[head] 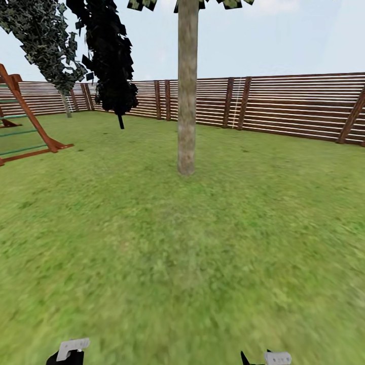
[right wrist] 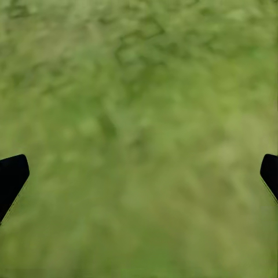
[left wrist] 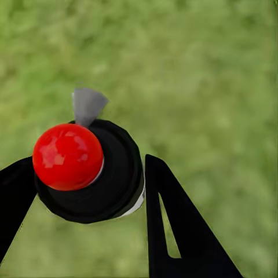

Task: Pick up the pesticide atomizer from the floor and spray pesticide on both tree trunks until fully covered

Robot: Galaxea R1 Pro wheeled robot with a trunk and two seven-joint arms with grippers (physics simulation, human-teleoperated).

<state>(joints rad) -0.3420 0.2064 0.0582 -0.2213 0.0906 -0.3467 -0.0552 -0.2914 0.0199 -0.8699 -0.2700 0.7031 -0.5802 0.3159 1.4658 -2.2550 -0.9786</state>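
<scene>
My left gripper (left wrist: 87, 174) is shut on the pesticide atomizer (left wrist: 92, 174), a small black bottle with a red top (left wrist: 67, 156) and a grey nozzle. The left gripper's white and black tip (head: 71, 351) peeks in at the head view's lower edge. My right gripper (right wrist: 139, 174) hangs open over bare grass, and its tip (head: 271, 358) also sits low in the head view. A tree trunk (head: 187, 91), pale and mottled, stands straight ahead on the lawn, a few metres off. A second tree (head: 65, 104) leans by the far-left fence. No pesticide specks are visible on the bark.
The brown slat fence (head: 284, 104) closes the garden at the back. A near-black cypress-like tree (head: 114, 66) stands left of the near trunk. A red-brown wooden play frame (head: 30, 121) occupies the left edge. Open lawn (head: 182, 253) lies between me and the trunk.
</scene>
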